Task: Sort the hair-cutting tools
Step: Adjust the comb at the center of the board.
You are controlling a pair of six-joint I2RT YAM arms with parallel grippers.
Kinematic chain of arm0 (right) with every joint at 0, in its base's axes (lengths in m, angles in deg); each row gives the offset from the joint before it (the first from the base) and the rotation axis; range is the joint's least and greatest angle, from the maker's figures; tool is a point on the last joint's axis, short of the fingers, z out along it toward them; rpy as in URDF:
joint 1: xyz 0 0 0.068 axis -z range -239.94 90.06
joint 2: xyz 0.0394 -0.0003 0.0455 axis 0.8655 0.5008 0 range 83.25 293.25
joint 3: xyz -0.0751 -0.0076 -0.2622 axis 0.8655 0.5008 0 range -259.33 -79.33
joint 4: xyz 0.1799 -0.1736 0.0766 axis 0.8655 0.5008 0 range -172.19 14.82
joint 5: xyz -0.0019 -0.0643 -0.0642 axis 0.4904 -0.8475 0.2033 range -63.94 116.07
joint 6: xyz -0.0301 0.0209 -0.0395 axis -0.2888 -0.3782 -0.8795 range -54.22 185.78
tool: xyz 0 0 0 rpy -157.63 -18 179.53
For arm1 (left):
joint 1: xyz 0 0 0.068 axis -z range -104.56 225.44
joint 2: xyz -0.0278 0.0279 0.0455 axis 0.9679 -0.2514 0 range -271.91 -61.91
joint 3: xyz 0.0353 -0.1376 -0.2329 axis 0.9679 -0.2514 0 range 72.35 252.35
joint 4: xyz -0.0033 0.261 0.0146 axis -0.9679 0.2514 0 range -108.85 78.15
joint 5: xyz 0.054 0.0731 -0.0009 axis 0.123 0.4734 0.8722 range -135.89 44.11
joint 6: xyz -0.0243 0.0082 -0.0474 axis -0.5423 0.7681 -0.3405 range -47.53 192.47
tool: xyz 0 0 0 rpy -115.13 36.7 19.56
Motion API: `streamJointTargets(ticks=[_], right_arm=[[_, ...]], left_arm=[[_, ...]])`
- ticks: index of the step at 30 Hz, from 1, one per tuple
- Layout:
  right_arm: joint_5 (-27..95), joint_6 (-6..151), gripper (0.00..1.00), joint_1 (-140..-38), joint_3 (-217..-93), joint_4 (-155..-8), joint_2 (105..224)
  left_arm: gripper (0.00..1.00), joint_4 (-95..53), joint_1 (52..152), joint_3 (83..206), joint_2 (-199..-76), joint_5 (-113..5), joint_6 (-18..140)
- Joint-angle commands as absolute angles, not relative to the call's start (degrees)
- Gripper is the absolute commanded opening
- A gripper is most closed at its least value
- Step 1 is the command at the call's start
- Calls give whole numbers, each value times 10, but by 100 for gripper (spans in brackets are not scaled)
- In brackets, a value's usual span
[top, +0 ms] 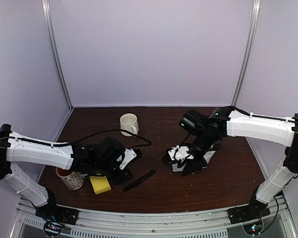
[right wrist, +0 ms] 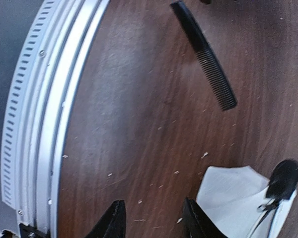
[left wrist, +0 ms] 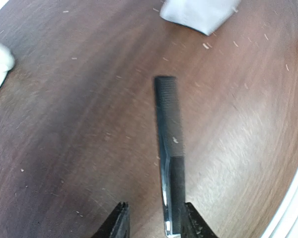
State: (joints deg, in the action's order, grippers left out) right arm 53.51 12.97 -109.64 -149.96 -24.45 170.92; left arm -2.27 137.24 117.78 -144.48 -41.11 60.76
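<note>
Comb (left wrist: 169,148), slim and black, lies flat on the brown table (top: 228,183), near the front edge and between my two arms. I see only this one.

Findings from the left:

- A patterned cup (top: 72,179) stands at the left front. The yellow sponge block (top: 100,185) is just beside it on the right.
- My left gripper (left wrist: 156,225) hangs low over the table, right of the sponge, with its jaws parted.
- The near end of the comb lies on the table, and in the wrist view it shows right by the finger on the right. I cannot tell whether that finger touches it. The other finger stands clear of the comb.
- A white mug (top: 129,124) stands upright toward the rear, well apart from both grippers.
- My right gripper (right wrist: 155,223) is low over the table, right of the comb, with its jaws parted. Only bare wood shows between its fingers, and it holds nothing.
- The white zip pouch (right wrist: 238,193) lies just beside that gripper. A small black item (right wrist: 283,178) rests on the pouch, too small and blurred to identify.
</note>
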Motion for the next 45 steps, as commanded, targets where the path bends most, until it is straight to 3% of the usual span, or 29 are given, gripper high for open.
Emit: streamJointTargets(ticks=[1,13,32,37,40,42,45], right_arm=[[492,130,40,-1116,-1592,-297,1795],[476,127,43,-1161,-1819,-215,2043],[403,160,46,-1172,-1957,-159,2200],[394,164,42,-1178,-1962,-143,2219],[402,165,33,-1186,-1960,-104,2228],[400,180,27,-1195,-1906,-121,2207],[377,223,19,-1208,-1742,-265,2118]], left_arm=[[40,-24,1333,1189,-1437,-396,522],[52,7,1228,1139,-1370,-432,340],[54,-19,1204,1133,-1353,-448,347],[54,-39,1204,1132,-1368,-463,353],[54,-53,1204,1133,-1382,-481,356],[54,-57,1203,1136,-1393,-495,362],[53,-59,1203,1145,-1418,-529,382]])
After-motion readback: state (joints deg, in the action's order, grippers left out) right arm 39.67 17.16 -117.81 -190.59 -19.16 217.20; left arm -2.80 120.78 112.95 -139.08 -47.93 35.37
